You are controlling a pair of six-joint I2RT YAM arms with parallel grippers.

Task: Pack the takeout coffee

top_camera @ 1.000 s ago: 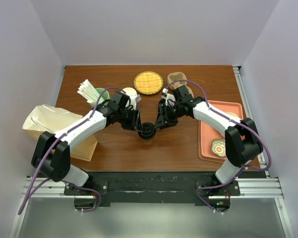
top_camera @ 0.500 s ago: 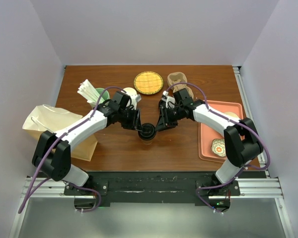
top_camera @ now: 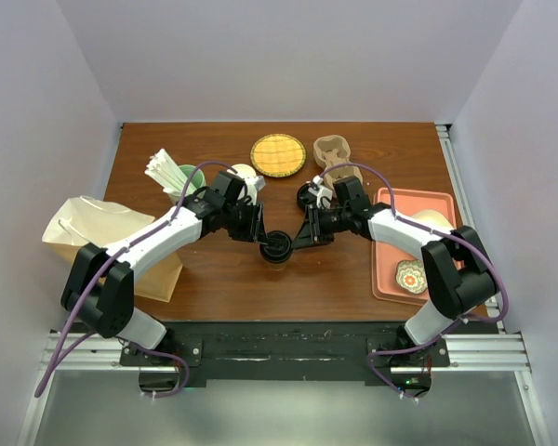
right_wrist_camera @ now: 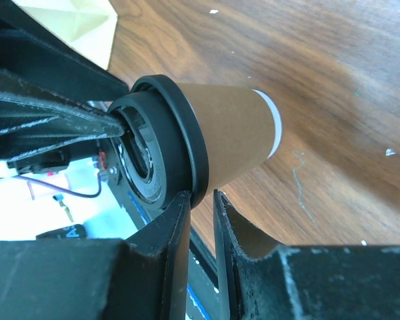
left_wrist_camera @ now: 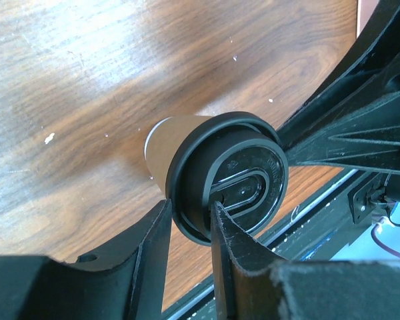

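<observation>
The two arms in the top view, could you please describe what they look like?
The left arm and right arm have white shells and black joints, each trailed by a purple cable. The left gripper and right gripper are black, with flat, tapering fingers.

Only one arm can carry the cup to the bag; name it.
Left. The bag lies on that side, and the left hand pinches the cup by its lid rim. The right hand is at the rim too, from the right side.
</observation>
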